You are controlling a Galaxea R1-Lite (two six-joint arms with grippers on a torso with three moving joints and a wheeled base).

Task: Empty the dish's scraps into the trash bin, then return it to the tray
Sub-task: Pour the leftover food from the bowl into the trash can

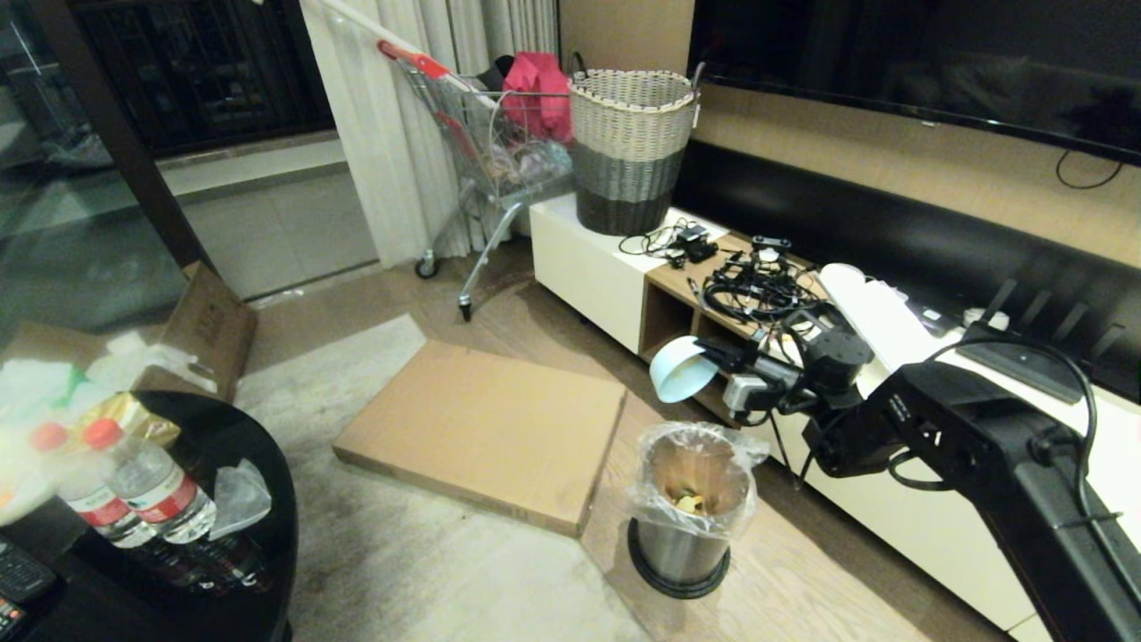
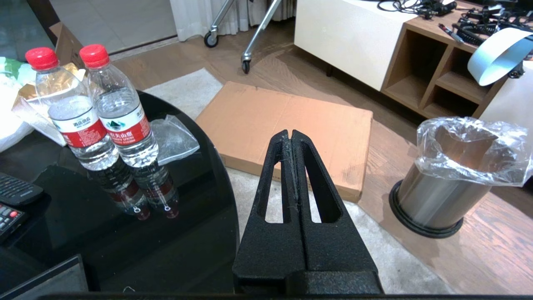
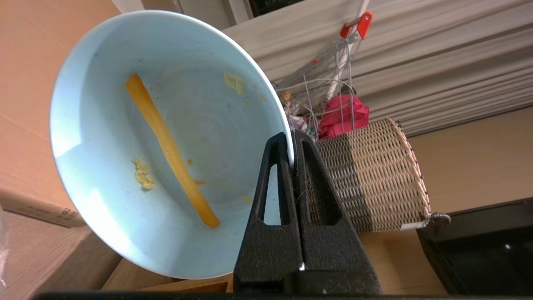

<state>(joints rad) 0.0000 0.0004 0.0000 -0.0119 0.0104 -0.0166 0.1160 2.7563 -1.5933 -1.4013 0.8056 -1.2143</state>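
My right gripper (image 1: 713, 357) is shut on the rim of the dish (image 1: 679, 373), a pale blue bowl held tipped on its side above and just behind the trash bin (image 1: 682, 544). In the right wrist view the gripper (image 3: 291, 139) pinches the dish's (image 3: 208, 125) edge. One yellow-orange strip (image 3: 166, 146) and a few crumbs cling inside. Yellow scraps (image 1: 688, 504) lie in the lined steel bin (image 2: 437, 196). My left gripper (image 2: 291, 135) is shut and empty, parked by the black table. A dark-grey flat corner (image 2: 46, 277) there may be the tray.
A flat cardboard box (image 1: 486, 432) lies on the floor left of the bin. Behind the bin runs a low cabinet (image 1: 588, 259) with cables (image 1: 758, 285) and a wicker basket (image 1: 631, 152). A shopping cart (image 1: 481, 152) stands beyond. Two water bottles (image 1: 147, 486) stand on the round black table (image 1: 258, 535).
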